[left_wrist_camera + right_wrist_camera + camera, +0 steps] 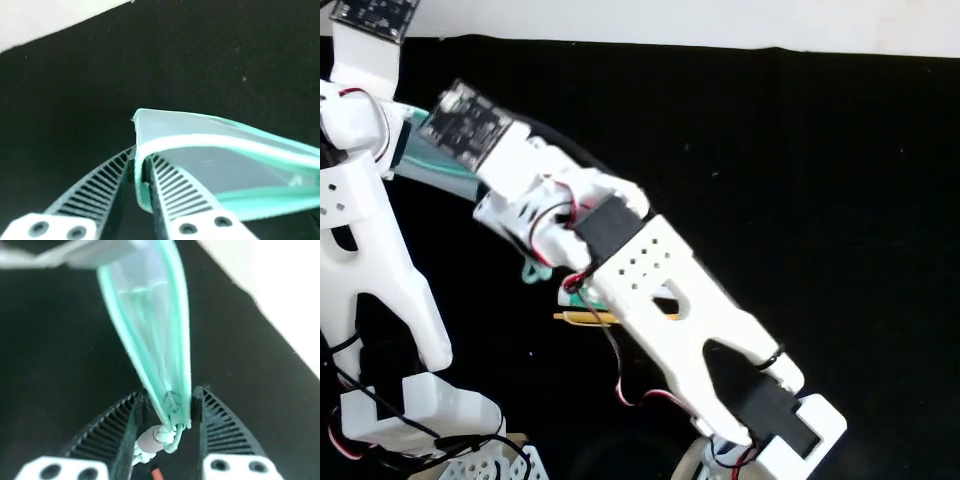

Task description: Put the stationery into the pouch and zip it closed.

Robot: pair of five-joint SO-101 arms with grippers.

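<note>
The high view shows a yellow pencil lying on the black worktop under the right arm, and the pouch held up between the two arms. Close in, the left gripper is clamped tight on one end edge of the pouch. The right gripper stands only narrowly parted and pinches the pouch's zip end, with the zip pull dangling between its fingers.

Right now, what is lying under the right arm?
A yellow pencil lies on the table beneath the right arm; the arm covers part of it, and something green beside it is mostly hidden.
</note>
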